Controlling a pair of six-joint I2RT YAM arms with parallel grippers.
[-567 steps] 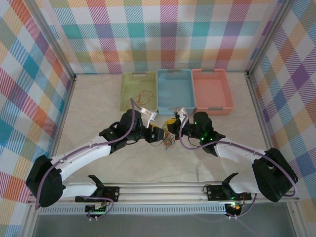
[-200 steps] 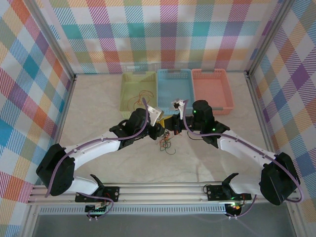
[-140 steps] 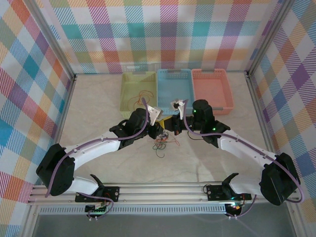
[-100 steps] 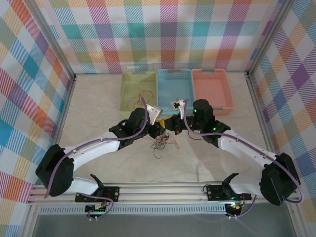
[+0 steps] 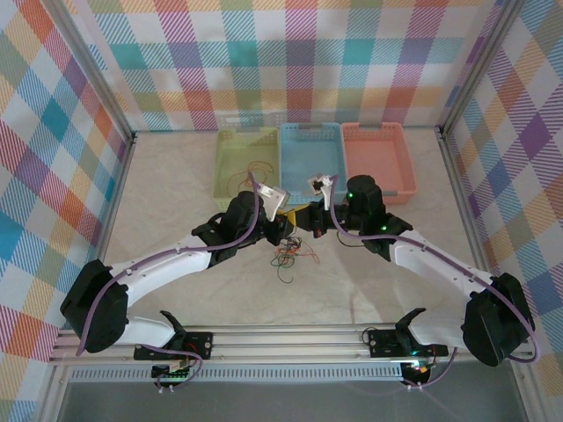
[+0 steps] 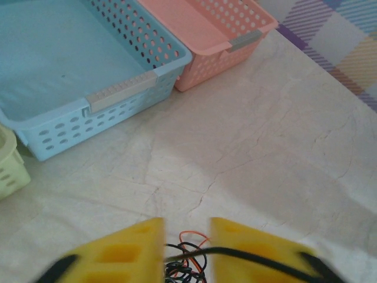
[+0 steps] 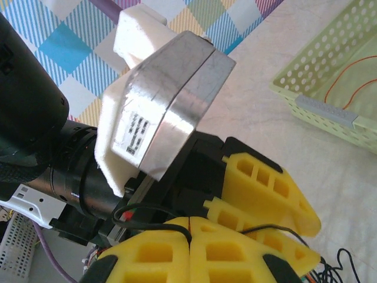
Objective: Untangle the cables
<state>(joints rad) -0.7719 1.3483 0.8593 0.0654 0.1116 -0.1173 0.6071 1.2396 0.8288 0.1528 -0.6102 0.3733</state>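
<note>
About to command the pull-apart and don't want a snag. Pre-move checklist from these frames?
1. Right end effector shut on a black cable: ok.
2. Left end effector gripping a strand: not ok. Its fingers are apart, and a black strand merely crosses the gap.
3. Cable bundle clear of the blue basket: ok, it is on the table.
4. Clearance between the end effectors: cannot tell, they sit very close.

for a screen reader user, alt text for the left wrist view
The left gripper's two yellow fingers stand apart at the bottom, a black wire of the cables crossing the gap. Beyond, on the pale table, sit a blue basket and a pink basket.
</note>
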